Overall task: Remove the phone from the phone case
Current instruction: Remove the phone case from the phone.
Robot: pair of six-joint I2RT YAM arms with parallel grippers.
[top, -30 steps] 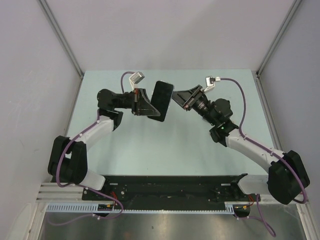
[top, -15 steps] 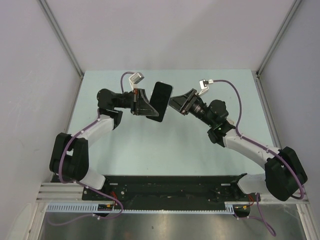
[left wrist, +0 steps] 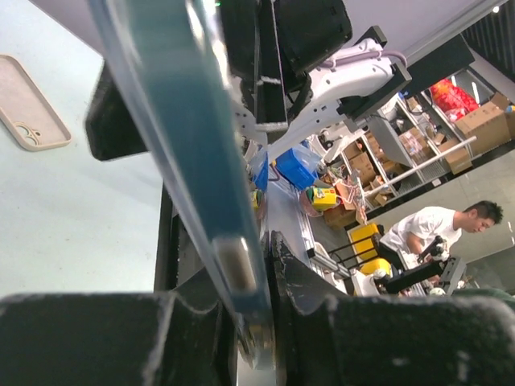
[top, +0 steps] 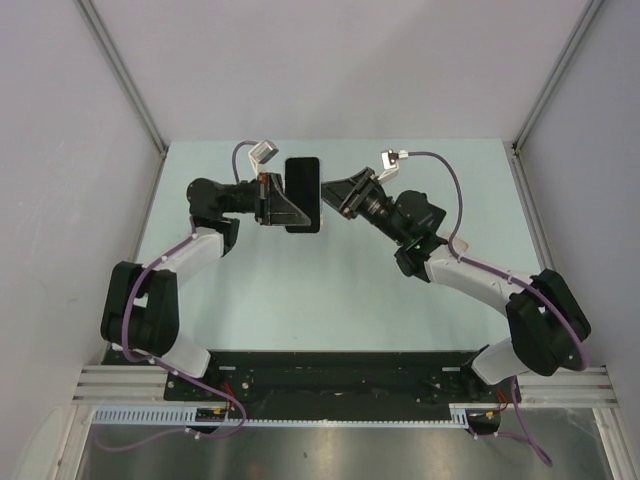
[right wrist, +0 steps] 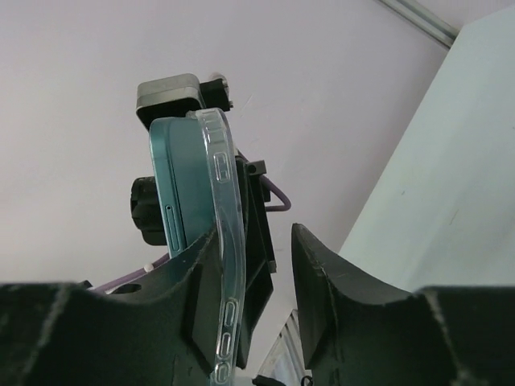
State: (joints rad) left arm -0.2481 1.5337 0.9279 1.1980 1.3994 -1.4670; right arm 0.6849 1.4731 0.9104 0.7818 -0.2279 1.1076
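We see the teal phone (right wrist: 175,181) lying against its clear case (right wrist: 228,241), held upright above the tabletop (top: 330,285) (not touching it). The left end effector (left wrist: 251,322) clamps one edge. The right end effector (right wrist: 256,237) is spread, with the case against one finger.

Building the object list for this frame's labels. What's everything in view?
phone: 1, teal edges and dark face, held above the table by the left gripper
clear case: 1, transparent, along the phone's edge, between the right gripper's fingers
beige case: 1, beige, flat on the table, seen only from the left wrist
table: 1, pale green, under both arms
person: 1, white shirt, in the background beyond the rig
boxes: several, brown, on background shelves
left gripper: 1, black, shut on the phone
right gripper: 1, black, open, one finger on each side of the clear case
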